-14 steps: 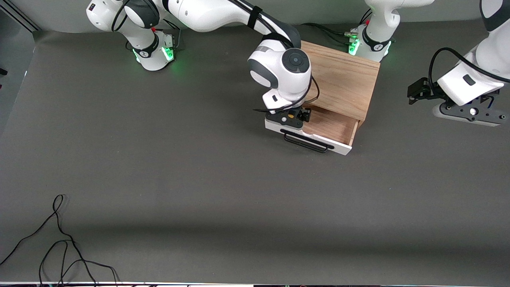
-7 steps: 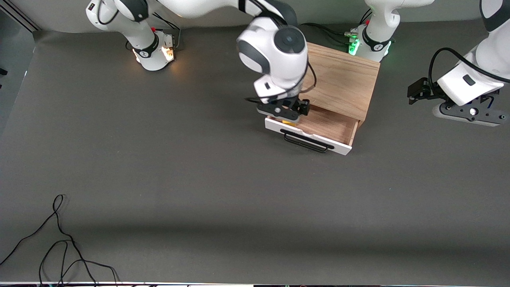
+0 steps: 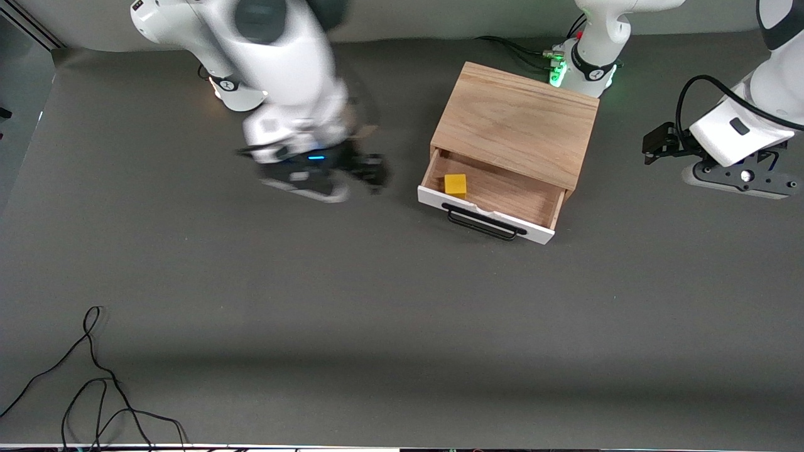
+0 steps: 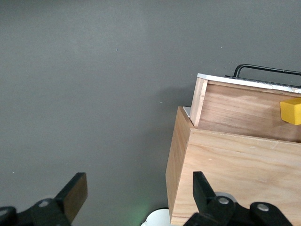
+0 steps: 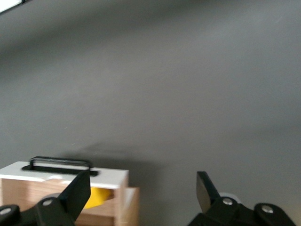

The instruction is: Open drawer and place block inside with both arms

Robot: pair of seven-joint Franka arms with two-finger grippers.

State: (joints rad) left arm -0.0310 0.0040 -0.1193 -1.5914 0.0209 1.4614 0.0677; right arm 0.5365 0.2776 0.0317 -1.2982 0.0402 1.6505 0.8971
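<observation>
The light wooden cabinet (image 3: 515, 122) stands near the left arm's base. Its drawer (image 3: 502, 198) is pulled out, with its white front (image 3: 433, 197) and black bar handle (image 3: 483, 223) toward the front camera. The yellow-orange block (image 3: 455, 184) lies inside the drawer, at the corner toward the right arm's end. My right gripper (image 3: 311, 179) is open and empty, over bare table beside the drawer toward the right arm's end; its wrist view shows the drawer front (image 5: 70, 172) and block (image 5: 99, 194). My left gripper (image 3: 735, 179) is open and empty, waiting over the table at the left arm's end; its wrist view shows the cabinet (image 4: 235, 174) and block (image 4: 291, 110).
A loose black cable (image 3: 94, 389) lies on the grey table mat at the corner nearest the front camera, toward the right arm's end. The two arm bases (image 3: 242, 85) (image 3: 584, 66) stand farthest from that camera.
My right gripper let go of the block in the drawer, rose, and swung away toward the right arm's end. The block now lies uncovered in the drawer. The left arm has not moved.
</observation>
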